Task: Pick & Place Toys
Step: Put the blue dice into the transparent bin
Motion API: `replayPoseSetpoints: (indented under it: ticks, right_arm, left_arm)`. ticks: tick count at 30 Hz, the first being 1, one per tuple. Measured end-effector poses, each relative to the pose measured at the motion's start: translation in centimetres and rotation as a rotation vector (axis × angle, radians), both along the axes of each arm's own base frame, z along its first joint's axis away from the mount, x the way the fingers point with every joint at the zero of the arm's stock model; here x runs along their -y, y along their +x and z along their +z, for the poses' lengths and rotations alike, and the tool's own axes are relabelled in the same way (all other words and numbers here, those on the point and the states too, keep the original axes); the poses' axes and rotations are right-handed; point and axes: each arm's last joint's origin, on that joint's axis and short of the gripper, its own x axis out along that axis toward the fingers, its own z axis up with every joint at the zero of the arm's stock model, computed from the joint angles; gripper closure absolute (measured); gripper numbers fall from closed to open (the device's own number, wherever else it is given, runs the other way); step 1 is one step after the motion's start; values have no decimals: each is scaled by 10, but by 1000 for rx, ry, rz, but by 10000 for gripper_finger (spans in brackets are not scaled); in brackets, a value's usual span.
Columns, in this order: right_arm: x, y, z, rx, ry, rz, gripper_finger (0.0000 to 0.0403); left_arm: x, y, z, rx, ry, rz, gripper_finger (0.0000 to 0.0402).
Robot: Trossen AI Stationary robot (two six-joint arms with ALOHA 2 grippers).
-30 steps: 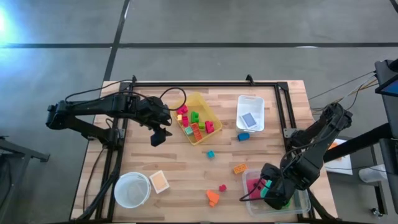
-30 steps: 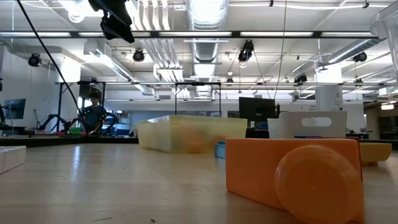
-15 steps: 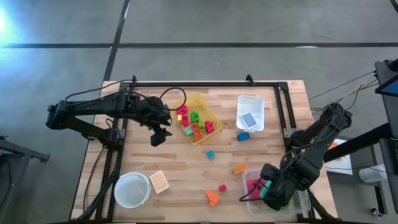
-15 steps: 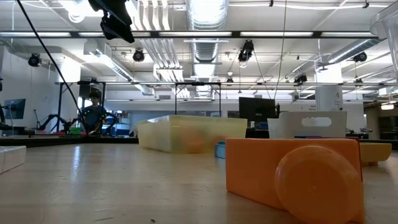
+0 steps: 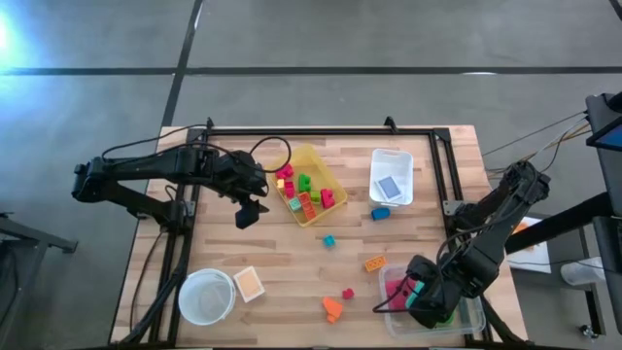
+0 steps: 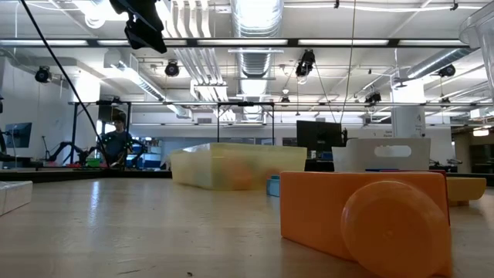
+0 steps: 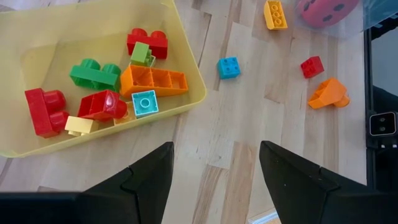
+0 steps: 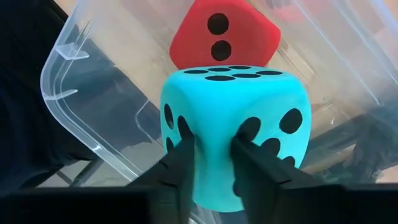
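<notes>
the right gripper (image 8: 208, 163) has its two dark fingers (image 8: 181, 163) pressed against the near face of the teal die (image 8: 233, 127), the foam dented where they touch; they seem only lightly closed on it, and how firm the hold is cannot be told. the die sits over the clear bin (image 8: 74, 93) at the table's near right corner, with the pink-red die (image 8: 227, 38) just behind it inside the same bin. from above, the right gripper (image 5: 425, 295) hangs over that clear bin (image 5: 473, 316).

the left gripper (image 7: 214, 171) hovers with its jaws parted and nothing between them, above bare wood just beside the yellow bin (image 7: 186, 93). in the high view the left gripper (image 5: 247, 214) is at the table's far left, next to the yellow bin (image 5: 330, 209). that bin holds red, green, orange, yellow and light blue blocks (image 7: 152, 81).

loose on the table lie a blue block (image 7: 229, 66), a red block (image 7: 311, 66), an orange block (image 7: 274, 14) and an orange wedge-shaped block (image 7: 328, 94). a white bin (image 5: 393, 177) stands at the far right, and a white bowl (image 5: 205, 296) at the near left.
</notes>
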Motion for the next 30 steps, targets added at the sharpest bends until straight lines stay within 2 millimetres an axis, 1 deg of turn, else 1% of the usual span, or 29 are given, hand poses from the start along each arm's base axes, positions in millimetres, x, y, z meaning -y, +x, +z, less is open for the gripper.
replayPoseSetpoints:
  ticks: [3,7,14,21,25,30]
  right_arm:
    - [0,0,0,-2,-3,0,254]
    - [0,0,0,-2,-3,-1,203]
    - [-1,1,0,13,15,-1,145]
    - [2,-1,-1,-15,-22,15,111]
    - [5,-5,-4,-63,-66,-7,108]
    - [6,-5,-4,-65,-69,-1,108]
  left_arm:
    - [0,0,0,0,0,1,161]
    - [0,0,0,0,0,0,161]
    - [0,0,0,0,0,1,161]
    - [0,0,0,0,0,0,161]
    - [0,0,0,0,-1,2,161]
    - [0,0,0,0,-1,2,161]
